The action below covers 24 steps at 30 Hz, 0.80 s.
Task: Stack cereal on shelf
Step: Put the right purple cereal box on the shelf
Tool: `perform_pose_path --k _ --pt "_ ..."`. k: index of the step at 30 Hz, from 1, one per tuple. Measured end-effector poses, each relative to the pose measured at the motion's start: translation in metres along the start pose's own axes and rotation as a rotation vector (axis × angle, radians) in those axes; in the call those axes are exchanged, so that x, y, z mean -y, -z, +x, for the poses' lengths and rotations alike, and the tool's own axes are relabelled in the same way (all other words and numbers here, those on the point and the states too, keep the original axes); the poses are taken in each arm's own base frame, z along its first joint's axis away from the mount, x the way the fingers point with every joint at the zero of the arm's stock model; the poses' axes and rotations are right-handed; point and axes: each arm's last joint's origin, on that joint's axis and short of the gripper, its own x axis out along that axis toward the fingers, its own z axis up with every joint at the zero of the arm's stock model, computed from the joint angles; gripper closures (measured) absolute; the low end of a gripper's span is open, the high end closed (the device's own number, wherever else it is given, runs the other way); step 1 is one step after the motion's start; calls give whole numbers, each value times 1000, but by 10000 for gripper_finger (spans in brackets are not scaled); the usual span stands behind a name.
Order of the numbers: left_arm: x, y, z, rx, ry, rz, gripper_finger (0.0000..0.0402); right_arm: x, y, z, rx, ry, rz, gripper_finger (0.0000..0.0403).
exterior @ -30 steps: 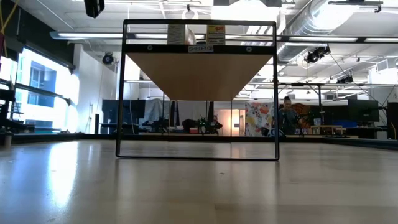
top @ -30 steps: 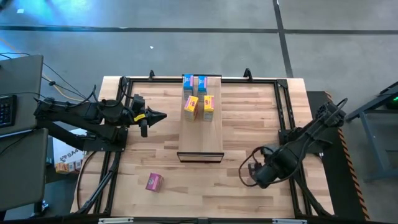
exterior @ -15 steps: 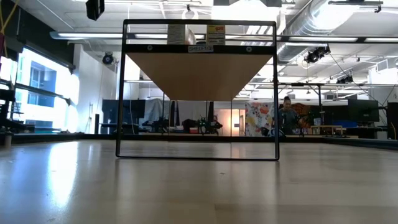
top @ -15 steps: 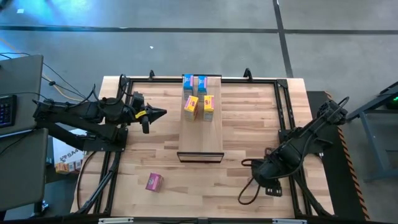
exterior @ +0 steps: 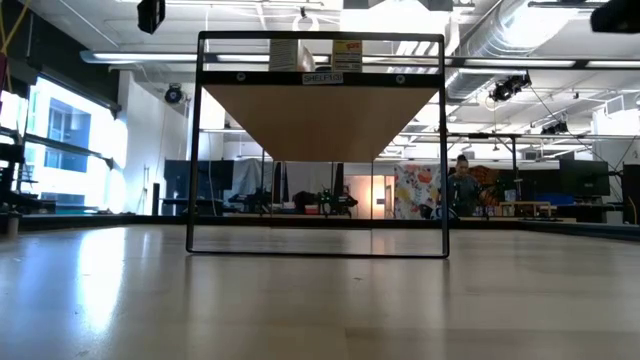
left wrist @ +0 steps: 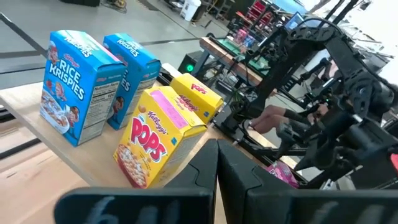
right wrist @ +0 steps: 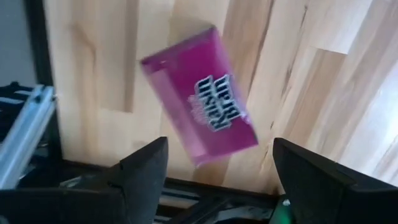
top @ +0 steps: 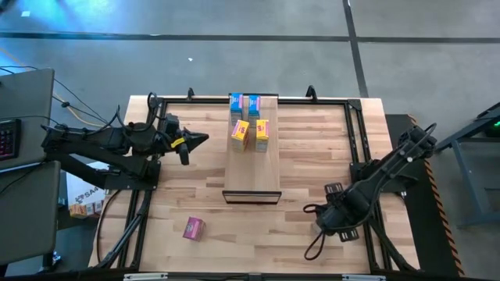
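magenta box (right wrist: 199, 121): blurred, print unreadable | right gripper (top: 337, 222): hides it from above

four boxes on the shelf, two on the counter

the shelf (top: 251, 172) carries four cereal boxes (top: 250, 121) at its far end. left of its near end lies one box (top: 194, 227); right of it, under the right tool (right wrist: 214, 171), another (right wrist: 200, 121).

Two cereal boxes (left wrist: 93, 84) blue, white lettering. Two boxes (left wrist: 163, 134) yellow, red "POPS" print, pink top flap. Box under right wrist camera (right wrist: 200, 122) magenta, white lettering; second magenta box (top: 194, 228) on tabletop. Shelf (top: 252, 168) pale wood, dark front edge. Tabletop (top: 195, 176) striped butcher-block. Arms black.
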Motion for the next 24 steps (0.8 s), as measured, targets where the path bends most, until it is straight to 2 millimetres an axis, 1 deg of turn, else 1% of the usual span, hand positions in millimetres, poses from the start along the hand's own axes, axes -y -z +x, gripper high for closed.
perform_pose_path --k 5,11,14,19,24 --pt "0 1 2 6 -26 -2 401 -1 -3 10 34 -16 -77 128" --pt "0 4 7 0 -46 6 401 -2 -6 16 73 -55 -145 128" --pt "0 4 7 0 -46 6 401 -3 -7 17 75 -54 -164 128" --pt "0 4 7 0 -46 6 401 -1 -8 17 79 -46 -139 128" --pt "0 4 7 0 -46 6 401 -2 -11 12 113 -31 -132 128"
